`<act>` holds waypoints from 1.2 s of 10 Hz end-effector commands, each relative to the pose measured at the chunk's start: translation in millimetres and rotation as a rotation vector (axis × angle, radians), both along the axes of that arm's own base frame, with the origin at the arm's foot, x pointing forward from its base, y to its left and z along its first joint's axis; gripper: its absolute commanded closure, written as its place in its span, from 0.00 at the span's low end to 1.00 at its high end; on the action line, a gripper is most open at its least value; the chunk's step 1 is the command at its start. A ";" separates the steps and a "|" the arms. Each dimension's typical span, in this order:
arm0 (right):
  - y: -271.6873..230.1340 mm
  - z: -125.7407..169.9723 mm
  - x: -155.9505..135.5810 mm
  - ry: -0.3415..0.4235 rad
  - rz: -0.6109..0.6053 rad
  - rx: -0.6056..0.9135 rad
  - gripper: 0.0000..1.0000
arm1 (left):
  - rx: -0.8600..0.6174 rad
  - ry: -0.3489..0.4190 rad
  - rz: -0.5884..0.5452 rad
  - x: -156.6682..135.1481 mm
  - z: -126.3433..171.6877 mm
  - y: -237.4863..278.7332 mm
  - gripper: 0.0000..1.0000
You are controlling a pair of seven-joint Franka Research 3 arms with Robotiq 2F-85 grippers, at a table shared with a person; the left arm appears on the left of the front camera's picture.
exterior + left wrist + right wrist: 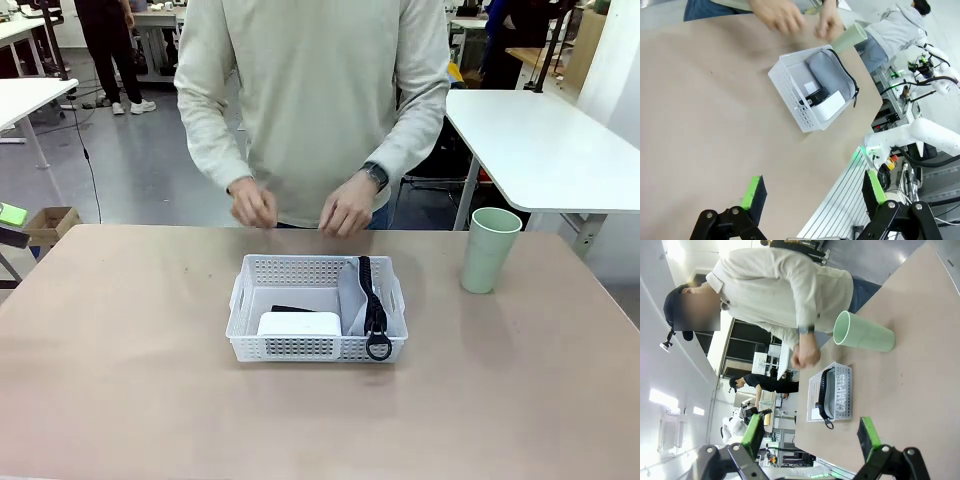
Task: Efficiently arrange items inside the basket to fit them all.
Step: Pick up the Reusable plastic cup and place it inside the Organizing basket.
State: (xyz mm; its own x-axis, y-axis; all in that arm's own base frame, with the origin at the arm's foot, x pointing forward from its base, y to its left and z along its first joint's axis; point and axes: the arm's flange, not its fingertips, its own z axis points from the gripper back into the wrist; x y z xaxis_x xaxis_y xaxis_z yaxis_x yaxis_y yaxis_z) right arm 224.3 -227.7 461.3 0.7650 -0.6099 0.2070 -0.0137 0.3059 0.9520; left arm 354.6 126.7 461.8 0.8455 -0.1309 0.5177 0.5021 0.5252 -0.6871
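The white lattice basket (318, 310) sits mid-table. Inside, the white block (299, 324) lies at the front left, with the black stapler (292, 309) just behind it. The grey pouch (354, 295) with its black strap (374, 305) stands along the right side; its "CAMPUS" lettering (841, 395) shows through the lattice. The pale green cup (490, 249) stands upright on the table, right of the basket. The person's hands (300, 208) hover at the far edge. My left gripper (812, 194) is open, high above the table. My right gripper (810, 431) is also open, away from the cup (863, 332).
Bare tabletop (120, 340) surrounds the basket on every side. A white table (540, 140) stands behind the cup, off this table. The person stands close against the far edge.
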 end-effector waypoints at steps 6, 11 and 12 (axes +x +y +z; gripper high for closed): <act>0.0 0.0 0.0 0.000 0.000 0.000 0.00 | -0.005 0.002 -0.003 -3.5 -0.3 -0.6 0.00; 97.0 -16.7 75.9 -0.663 0.221 -0.895 0.00 | -0.005 0.002 -0.003 -3.5 -0.3 -0.6 0.00; 114.2 -23.9 75.6 -0.773 0.225 -1.011 0.00 | -0.005 0.002 -0.003 -3.5 -0.3 -0.6 0.00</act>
